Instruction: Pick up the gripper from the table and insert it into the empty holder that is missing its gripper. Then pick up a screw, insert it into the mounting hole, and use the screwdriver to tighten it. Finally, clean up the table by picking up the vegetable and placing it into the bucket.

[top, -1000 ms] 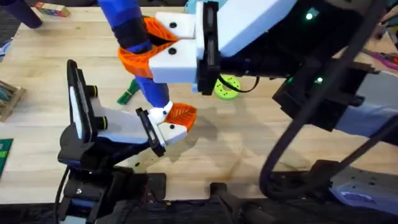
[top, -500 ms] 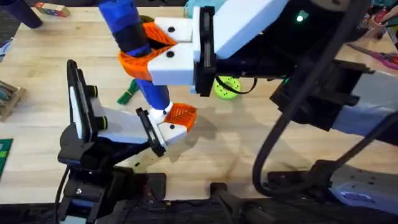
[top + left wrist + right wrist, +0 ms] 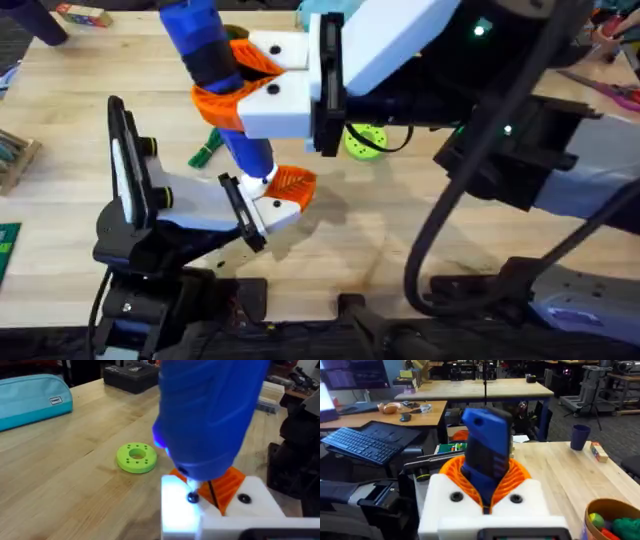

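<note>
My right gripper (image 3: 235,85) reaches across from the right and is shut on the blue screwdriver (image 3: 205,50), which stands nearly upright. The screwdriver's thin tip rests on a dark screw (image 3: 192,496) in the white base of the small orange ribbed gripper (image 3: 285,190). That gripper sits at the end of my black-and-white left arm at the lower left. The dark-green vegetable (image 3: 207,148) lies on the table (image 3: 400,230) just left of the screwdriver shaft. In the right wrist view the orange pads (image 3: 520,477) hug the screwdriver (image 3: 487,455), and the bucket (image 3: 610,517) holds toy foods.
A lime-green disc with holes (image 3: 366,141) lies right of the screwdriver, under the right arm. A teal pouch (image 3: 30,397) lies farther back on the table. A small dark-blue cup (image 3: 580,437) stands near the far edge. The right arm's bulk and cables cover the right half.
The right gripper and the screwdriver have barely moved. The left arm, its gripper and the vegetable have not moved.
</note>
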`<action>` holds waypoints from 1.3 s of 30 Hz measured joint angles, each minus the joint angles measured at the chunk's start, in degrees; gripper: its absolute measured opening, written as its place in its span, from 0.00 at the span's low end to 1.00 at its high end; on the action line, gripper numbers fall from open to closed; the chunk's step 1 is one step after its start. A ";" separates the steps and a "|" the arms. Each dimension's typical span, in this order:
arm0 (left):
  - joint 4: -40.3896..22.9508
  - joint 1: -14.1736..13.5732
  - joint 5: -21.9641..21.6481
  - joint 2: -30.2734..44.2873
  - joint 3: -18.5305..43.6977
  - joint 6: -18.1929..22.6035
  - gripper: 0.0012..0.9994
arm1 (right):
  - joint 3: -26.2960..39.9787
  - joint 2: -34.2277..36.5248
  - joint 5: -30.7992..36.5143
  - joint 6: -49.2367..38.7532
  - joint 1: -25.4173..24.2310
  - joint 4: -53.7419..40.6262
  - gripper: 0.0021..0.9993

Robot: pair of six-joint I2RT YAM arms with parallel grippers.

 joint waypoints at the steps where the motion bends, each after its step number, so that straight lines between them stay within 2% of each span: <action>1: 0.00 0.00 0.00 -0.02 0.00 0.00 0.01 | 0.00 0.00 0.10 0.00 0.11 0.00 0.04; 25: -0.02 0.00 0.00 -0.02 0.00 -0.02 0.01 | 0.24 1.99 0.32 0.00 0.30 3.28 0.04; 39: -0.02 0.00 0.00 0.00 0.00 -0.02 0.01 | 0.24 0.20 -0.81 2.38 -2.03 3.38 0.04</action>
